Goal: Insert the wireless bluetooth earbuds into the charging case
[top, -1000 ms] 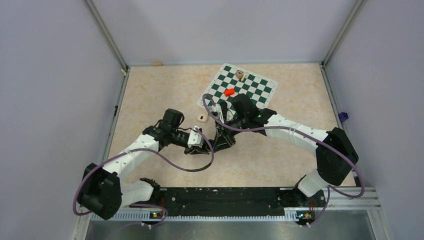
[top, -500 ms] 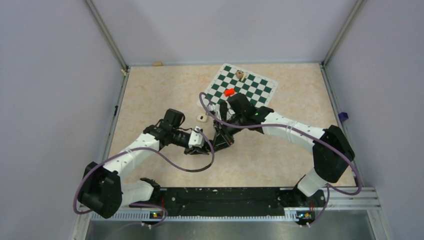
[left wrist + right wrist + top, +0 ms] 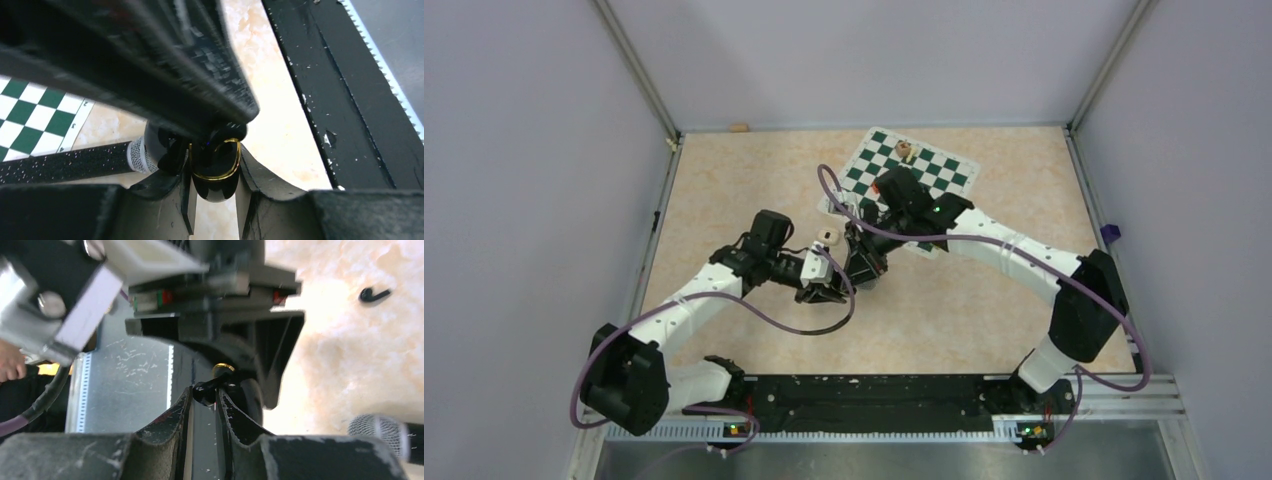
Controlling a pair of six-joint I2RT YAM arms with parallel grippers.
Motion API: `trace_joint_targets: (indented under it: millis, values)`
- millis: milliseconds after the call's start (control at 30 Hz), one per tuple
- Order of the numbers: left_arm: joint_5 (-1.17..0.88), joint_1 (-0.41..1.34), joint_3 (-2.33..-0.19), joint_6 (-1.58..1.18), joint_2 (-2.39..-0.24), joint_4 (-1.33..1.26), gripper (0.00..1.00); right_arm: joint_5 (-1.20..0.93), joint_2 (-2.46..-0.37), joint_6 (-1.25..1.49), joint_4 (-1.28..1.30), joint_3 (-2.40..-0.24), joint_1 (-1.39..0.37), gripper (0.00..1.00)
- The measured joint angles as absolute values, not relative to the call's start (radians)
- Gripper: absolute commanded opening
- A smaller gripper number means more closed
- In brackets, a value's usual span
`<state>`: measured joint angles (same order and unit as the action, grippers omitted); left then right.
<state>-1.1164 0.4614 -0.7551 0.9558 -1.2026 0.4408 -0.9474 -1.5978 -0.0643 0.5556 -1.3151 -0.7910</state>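
My left gripper is shut on a black charging case with a gold rim, held open side up above the table. My right gripper is shut on a black earbud and holds it right at the case's gold rim. The two grippers meet at mid-table. A second black earbud lies on the table beyond them. A small off-white piece lies just behind the left gripper. No other earbuds show.
A black microphone with a silver mesh head lies on the table beside the grippers. A green-and-white chessboard mat at the back carries a small wooden piece. The black base rail runs along the near edge.
My right gripper has moved up slightly with the earbud. My left gripper has shifted slightly back and tilted up with the case.
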Motion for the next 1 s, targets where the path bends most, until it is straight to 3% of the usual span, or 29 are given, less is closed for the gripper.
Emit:
trace_joint_targets:
  millis: [333,700,1000]
  values:
    - [-1.151,0.458,-0.842,0.934,-1.216,0.532,0.0,-0.966,-1.65,-0.062,0.648,-1.477,-0.785,0.0]
    - [-1.189,0.458,-0.875,0.911,-1.239,0.543,0.0,-0.86,-1.6,-0.125,0.668,-1.467,-0.797,0.01]
    - [-1.235,0.459,-0.875,0.891,-1.24,0.546,0.0,-0.796,-1.556,-0.156,0.655,-1.458,-0.824,0.34]
